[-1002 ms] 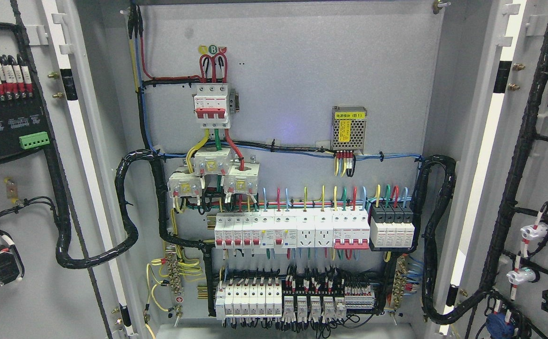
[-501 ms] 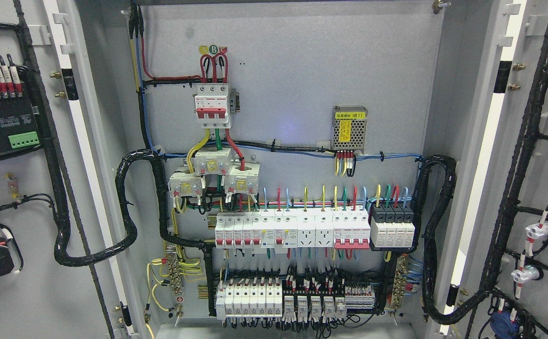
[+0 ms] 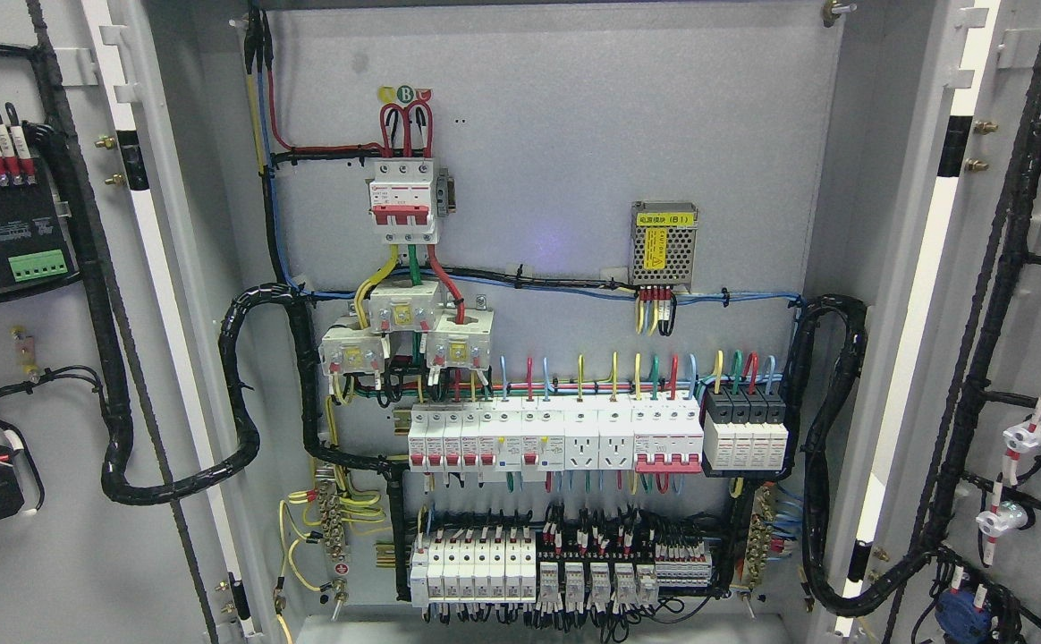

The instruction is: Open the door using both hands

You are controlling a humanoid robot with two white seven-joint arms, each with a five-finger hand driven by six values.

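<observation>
An electrical cabinet fills the head view with both doors swung wide. The left door (image 3: 2,376) shows its grey inner face at the picture's left, carrying a black module with green terminals and a thick black cable loom. The right door (image 3: 1035,340) shows its inner face at the picture's right, with black looms and white fittings. Between them the grey back panel (image 3: 556,134) is fully exposed, with a red-and-white main breaker (image 3: 404,201), rows of white breakers (image 3: 565,438) and a small power supply (image 3: 664,243). Neither of my hands nor arms appears anywhere.
Thick black cable looms (image 3: 243,429) run from each door to the panel near the hinges. White door-frame edges (image 3: 149,268) stand at either side. The cabinet floor (image 3: 520,631) shows at the bottom edge.
Both doors have swung further outward: the left door's module and fittings slid towards the left edge, the right door's components towards the right edge. The inner panel is unchanged.
</observation>
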